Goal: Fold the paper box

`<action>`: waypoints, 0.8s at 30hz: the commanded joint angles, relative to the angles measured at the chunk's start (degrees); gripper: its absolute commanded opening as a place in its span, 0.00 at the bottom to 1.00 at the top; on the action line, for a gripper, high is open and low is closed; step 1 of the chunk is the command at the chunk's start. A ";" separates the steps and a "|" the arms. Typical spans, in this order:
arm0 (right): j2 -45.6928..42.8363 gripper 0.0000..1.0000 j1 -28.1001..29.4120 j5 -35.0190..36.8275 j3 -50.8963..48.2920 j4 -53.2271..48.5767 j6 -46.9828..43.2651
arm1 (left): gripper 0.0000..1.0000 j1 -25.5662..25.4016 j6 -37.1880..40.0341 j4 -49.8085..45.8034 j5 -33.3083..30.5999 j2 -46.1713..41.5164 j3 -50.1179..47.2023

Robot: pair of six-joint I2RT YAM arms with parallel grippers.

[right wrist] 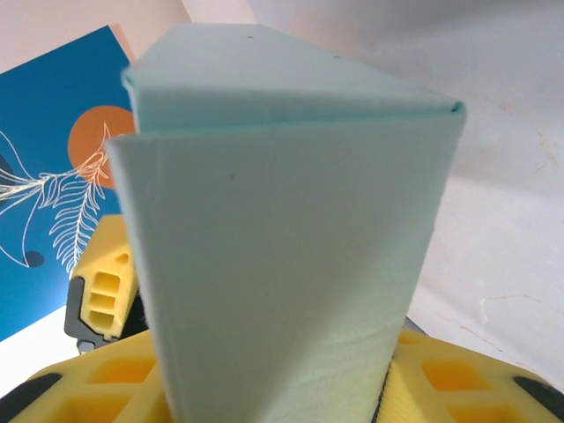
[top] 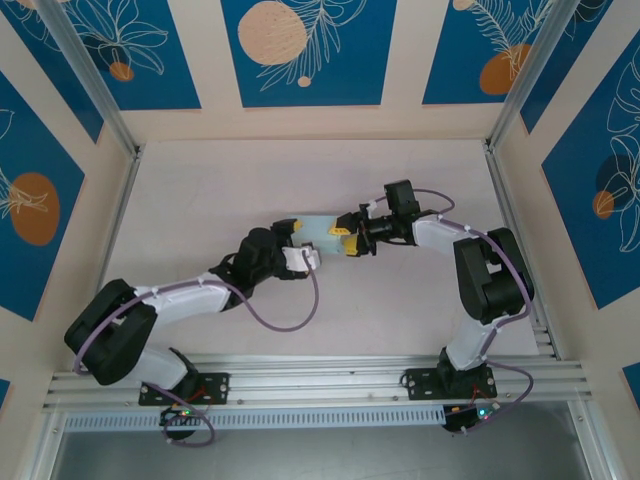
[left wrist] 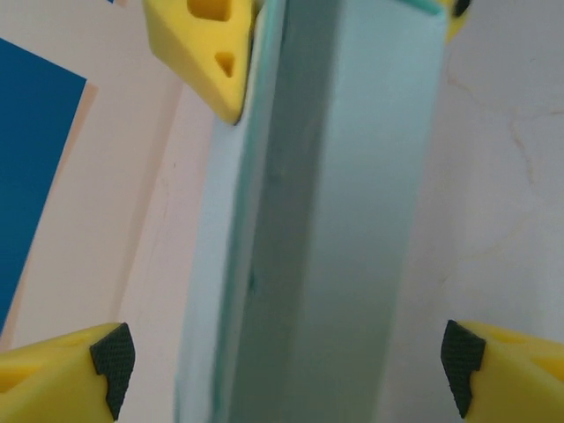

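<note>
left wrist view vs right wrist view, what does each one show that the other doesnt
Left wrist, not right: the left gripper open, both black pads clear of the paper box on either side. Right wrist, not left: the box's end, one panel overlapping another, and the poster's orange circle. Both: the box, the right gripper clamping it, the pale table.

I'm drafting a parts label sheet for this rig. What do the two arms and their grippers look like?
Both arms, left arm and right arm, mix white links with black joint housings; a lilac cable runs along each. The left gripper and right gripper have yellow fingers tipped with black pads.
</note>
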 commanded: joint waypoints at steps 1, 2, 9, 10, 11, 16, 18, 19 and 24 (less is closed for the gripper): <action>-1.16 0.47 0.49 -2.35 -0.50 -2.53 -1.21 | 0.81 -0.54 1.44 -0.39 -3.37 0.89 3.07; -0.93 0.47 0.52 -2.43 -0.50 -2.49 -1.26 | 0.77 -0.53 1.37 -0.72 -3.54 0.99 3.32; 0.34 0.53 0.41 -2.88 -0.94 -1.83 -1.51 | 0.56 -0.57 0.20 -5.94 -3.59 0.28 5.18; 0.36 0.55 0.41 -2.79 -0.94 -2.08 -1.70 | 0.54 -0.55 -0.07 -6.89 -3.59 -0.11 5.43; 0.31 0.56 0.39 -2.71 -1.02 -2.20 -1.83 | 0.52 -0.59 -0.27 -8.02 -3.50 -0.51 5.69; -0.16 0.65 -0.37 -1.94 -1.45 -3.16 -3.02 | 0.49 -0.62 -1.78 -18.19 -2.14 -2.57 8.73; -0.59 0.70 -0.79 -1.68 -1.82 -3.16 -3.30 | 0.49 -0.59 -2.29 -22.63 -1.83 -3.02 10.18; -0.92 0.72 -1.03 -1.41 -2.14 -3.26 -3.60 | 0.49 -0.57 -2.63 -25.20 -1.61 -3.15 11.11; -3.76 0.75 -3.95 0.37 -3.10 -5.66 -6.21 | 0.50 -0.23 -5.04 -40.77 0.26 -2.74 17.30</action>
